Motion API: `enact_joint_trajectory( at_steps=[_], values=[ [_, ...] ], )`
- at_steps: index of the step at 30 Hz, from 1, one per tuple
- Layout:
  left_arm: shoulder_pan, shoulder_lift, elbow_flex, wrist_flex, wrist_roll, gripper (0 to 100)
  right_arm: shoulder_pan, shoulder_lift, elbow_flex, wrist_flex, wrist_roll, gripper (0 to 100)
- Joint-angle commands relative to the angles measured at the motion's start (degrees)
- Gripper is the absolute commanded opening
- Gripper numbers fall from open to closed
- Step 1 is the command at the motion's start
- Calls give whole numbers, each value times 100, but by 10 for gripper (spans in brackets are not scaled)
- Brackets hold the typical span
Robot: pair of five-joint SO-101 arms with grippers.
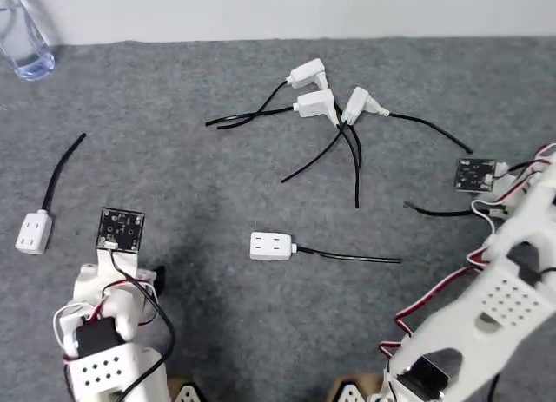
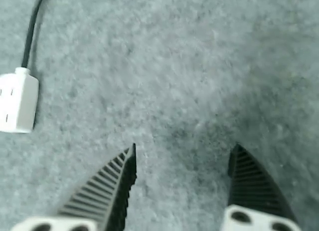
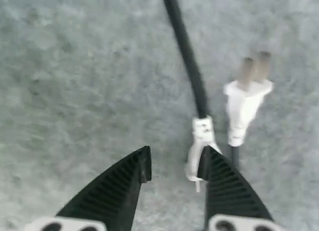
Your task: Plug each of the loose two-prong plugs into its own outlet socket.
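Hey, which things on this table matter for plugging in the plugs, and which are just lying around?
For the job:
- white two-prong plugs on black cords, two by the right gripper
- white outlet socket at the table's middle
- white outlet socket near the left arm

Lying about:
- clear bottle at the far corner

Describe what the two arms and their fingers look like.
The left arm and right arm are white plastic shells with grids of small round holes. Red, white and black wires loop along them, and a small black square circuit board sits at each wrist. The fingers are black, ridged and taper to points on white bases.
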Motion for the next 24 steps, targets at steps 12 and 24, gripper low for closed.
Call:
enact_joint_trajectory(
  at_steps=[12, 24],
  values=[
    [-9, -132, -4, -62, 62, 284, 171, 910, -1407, 48, 202, 206],
    [229, -141, 48, -62, 53, 284, 57, 901, -1776, 760, 202, 50]
  ],
)
